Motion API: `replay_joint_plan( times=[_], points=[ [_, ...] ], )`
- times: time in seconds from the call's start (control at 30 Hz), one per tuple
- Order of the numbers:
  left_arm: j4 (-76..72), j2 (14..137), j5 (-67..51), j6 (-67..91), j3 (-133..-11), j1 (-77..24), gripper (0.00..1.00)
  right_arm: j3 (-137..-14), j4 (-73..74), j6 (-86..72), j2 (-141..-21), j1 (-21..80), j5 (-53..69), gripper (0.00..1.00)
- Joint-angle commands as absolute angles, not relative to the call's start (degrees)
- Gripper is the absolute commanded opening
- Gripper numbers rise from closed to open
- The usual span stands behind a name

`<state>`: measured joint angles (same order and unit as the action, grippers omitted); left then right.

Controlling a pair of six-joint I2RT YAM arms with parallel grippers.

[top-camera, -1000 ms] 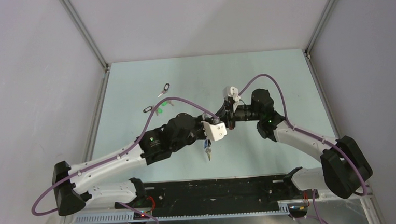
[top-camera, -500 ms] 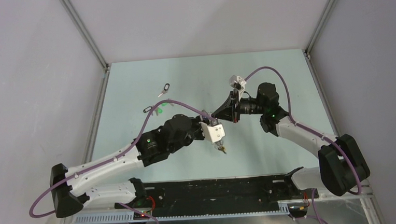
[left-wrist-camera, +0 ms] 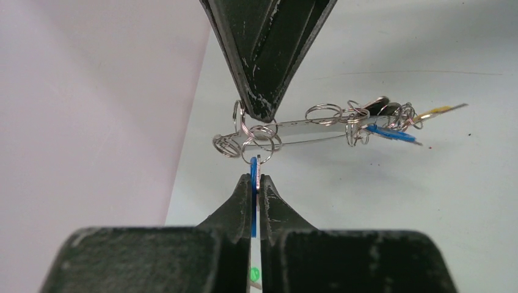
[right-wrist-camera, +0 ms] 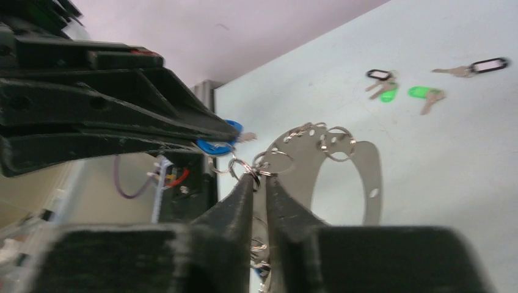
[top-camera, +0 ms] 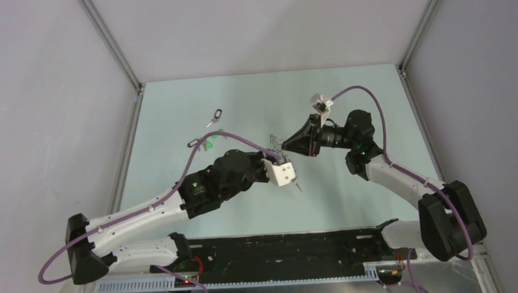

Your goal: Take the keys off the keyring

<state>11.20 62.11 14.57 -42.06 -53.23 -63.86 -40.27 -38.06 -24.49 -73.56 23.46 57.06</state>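
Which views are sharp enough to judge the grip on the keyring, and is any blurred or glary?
Left wrist: sharp on the keyring and the blue key, no glare. Right wrist: soft all over, the keyring's edges and the loose keys smeared. Top external: evenly lit, faint shadows, but the keyring is too small to read.

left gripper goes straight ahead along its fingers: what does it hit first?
Likely the keyring, edge-on just beyond the blue key that the left gripper pinches, with the right gripper slightly open close beside it. Depth is hard to judge.
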Motion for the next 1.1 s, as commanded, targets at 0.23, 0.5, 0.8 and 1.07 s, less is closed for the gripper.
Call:
replay_joint_plan(
  times=[0.23,0.5,0.8,1.07],
  points=[
    [10.1,59.6,15.6,-42.7,-53.9,-64.6,0.00,-36.6,-45.1,-17.5,-70.3,20.9,55.8,0.38],
    [10.1,58.9,15.0,-42.5,-53.9,-64.8,0.00,-36.5,-43.2,-5.6,-69.0,25.0,58.4,0.37],
    [10.1,58.5,15.0,-42.6,-53.8,-65.2,0.00,-36.5,-35.1,13.7,-66.1,30.2,58.1,0.37],
    [10.1,58.0,15.0,-42.7,-53.6,-65.5,0.00,-36.7,-36.1,15.0,-66.5,32.3,56.1,0.26]
  ],
)
